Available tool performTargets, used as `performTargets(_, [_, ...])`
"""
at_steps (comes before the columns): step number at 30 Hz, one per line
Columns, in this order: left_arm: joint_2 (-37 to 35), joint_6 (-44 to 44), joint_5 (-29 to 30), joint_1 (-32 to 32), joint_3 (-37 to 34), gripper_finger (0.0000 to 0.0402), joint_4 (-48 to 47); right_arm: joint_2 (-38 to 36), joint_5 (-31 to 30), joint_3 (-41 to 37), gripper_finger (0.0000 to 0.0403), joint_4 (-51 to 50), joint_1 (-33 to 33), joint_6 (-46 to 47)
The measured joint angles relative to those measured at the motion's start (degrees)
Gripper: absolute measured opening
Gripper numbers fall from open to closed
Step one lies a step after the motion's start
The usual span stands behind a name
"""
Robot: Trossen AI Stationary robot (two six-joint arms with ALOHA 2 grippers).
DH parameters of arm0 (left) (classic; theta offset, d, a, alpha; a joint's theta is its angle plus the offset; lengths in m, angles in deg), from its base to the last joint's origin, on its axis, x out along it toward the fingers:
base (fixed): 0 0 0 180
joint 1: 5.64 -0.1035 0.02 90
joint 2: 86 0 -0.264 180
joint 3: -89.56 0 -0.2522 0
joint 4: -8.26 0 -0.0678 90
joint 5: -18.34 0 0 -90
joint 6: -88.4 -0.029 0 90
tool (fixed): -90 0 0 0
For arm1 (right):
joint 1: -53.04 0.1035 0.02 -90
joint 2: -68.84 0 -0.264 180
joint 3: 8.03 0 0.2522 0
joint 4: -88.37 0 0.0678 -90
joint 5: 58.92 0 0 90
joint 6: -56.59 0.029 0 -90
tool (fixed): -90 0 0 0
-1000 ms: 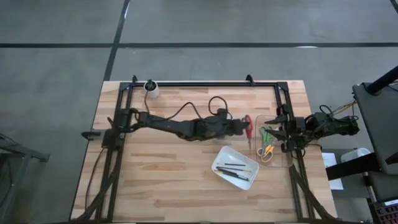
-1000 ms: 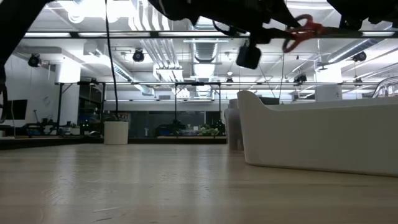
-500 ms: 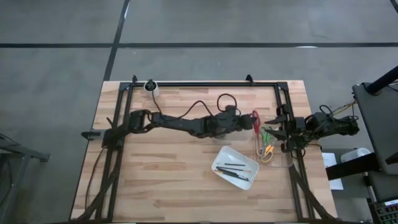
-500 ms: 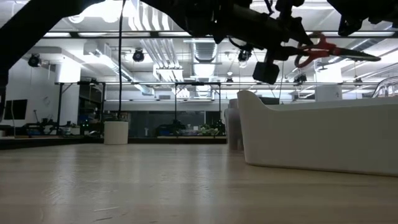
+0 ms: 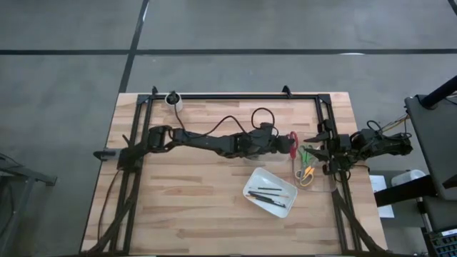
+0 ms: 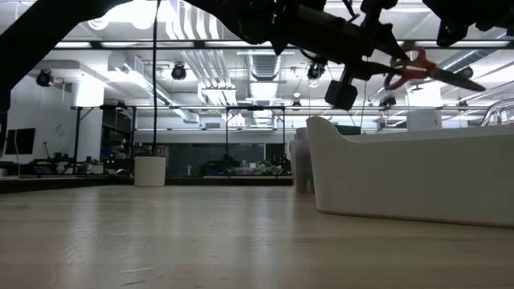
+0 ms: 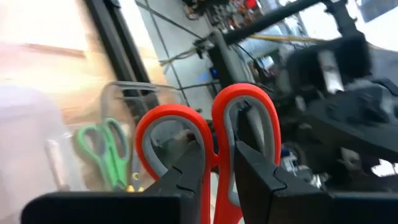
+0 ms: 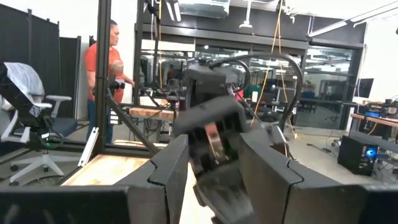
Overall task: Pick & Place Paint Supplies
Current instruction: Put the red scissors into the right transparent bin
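My left gripper [image 5: 287,142] reaches across the table and is shut on the red-handled scissors [image 5: 292,140], high above the wood in the low view [image 6: 411,68]. Just beyond them stands a clear container [image 5: 315,170] with green scissors [image 7: 107,149] and yellow scissors [image 5: 308,173] lying inside. Thin dark brushes [image 5: 269,194] lie in the white tray [image 5: 251,187]. My right gripper [image 5: 318,148] waits open over the container's right side, facing the left arm. No paint bottles show. My left gripper pinches the red scissors between its two fingers [image 7: 194,175] where the two handle loops join [image 7: 217,163]. The loops [image 7: 249,112] stand out past the fingertips. The scissors are lifted clear, lying near level, with the blades [image 6: 462,80] slanting slightly down.
A small white cup [image 5: 173,100] stands at the far left corner of the dark frame [image 5: 235,96]. The tray's white wall [image 6: 401,172] fills the low view's right. A person in an orange shirt [image 8: 109,74] stands beyond the table. Bare wood lies near and left.
My left arm has stretched toward the table's right edge, carrying the red scissors up to the clear container. The scissors have stayed near level. In the last half second there was little motion.
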Motion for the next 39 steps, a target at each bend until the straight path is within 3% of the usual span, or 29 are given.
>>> performTargets(11, [-1.43, -10.43, -8.21, 0.02, 0.0, 0.0067, -0.69, 0.0, -0.03, 0.0, 0.0139, 0.0, 0.0, 0.1])
performTargets(21, [-10.57, -30.15, -15.81, 0.24, 0.0, 0.0067, -17.92, 0.0, -0.07, 0.0, 0.0139, 0.02, -0.02, 0.1])
performTargets(39, [-12.04, -30.41, -18.47, 0.92, -0.07, 0.0067, -22.9, 0.02, -0.13, 0.0, 0.0139, 0.02, 0.0, 0.11])
